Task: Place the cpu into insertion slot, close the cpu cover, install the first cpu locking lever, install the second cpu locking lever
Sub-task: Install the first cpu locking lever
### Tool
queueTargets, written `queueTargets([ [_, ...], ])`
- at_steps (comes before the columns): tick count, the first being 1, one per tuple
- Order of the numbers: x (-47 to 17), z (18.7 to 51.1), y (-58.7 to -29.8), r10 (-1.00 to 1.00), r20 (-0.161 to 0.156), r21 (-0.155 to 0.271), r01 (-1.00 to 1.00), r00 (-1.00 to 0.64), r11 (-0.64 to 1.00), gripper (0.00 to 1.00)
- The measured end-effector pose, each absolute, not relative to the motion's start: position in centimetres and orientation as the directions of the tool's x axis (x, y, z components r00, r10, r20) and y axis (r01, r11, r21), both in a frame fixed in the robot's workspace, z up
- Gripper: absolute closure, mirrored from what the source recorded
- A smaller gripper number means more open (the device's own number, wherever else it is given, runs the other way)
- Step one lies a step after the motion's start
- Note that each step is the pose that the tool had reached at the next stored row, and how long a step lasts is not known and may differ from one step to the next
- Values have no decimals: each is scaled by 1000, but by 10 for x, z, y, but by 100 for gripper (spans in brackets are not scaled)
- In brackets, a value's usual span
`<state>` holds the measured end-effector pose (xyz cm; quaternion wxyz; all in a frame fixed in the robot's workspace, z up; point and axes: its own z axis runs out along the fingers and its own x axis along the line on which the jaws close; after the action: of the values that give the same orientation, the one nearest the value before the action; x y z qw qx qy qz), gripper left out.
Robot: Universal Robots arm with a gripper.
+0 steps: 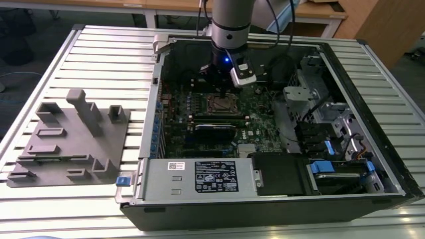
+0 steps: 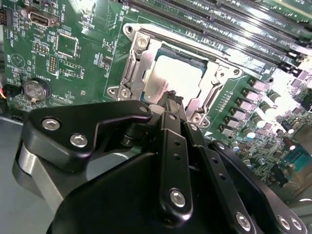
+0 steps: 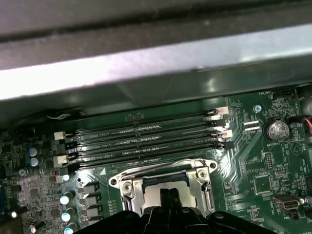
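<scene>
Slatted table point(image 1: 99, 55); claw point(image 2: 170, 100) over cpu point(image 2: 178, 73) (memory slots point(image 3: 146, 139) beside).

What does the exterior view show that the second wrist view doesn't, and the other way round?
Exterior view alone: the whole open computer case on a slatted table, and a grey block fixture at that view's left.

Second wrist view alone: close detail, the cpu lying in the insertion slot with the cpu cover framing it.

Both share: the claw poised at the socket on the green motherboard.
</scene>
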<state>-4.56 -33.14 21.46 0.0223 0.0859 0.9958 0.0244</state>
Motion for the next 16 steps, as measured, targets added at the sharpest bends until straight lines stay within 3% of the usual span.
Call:
queueTargets([
  [16,-45,221,-342,172,-36,52,170,-984,984,89],
])
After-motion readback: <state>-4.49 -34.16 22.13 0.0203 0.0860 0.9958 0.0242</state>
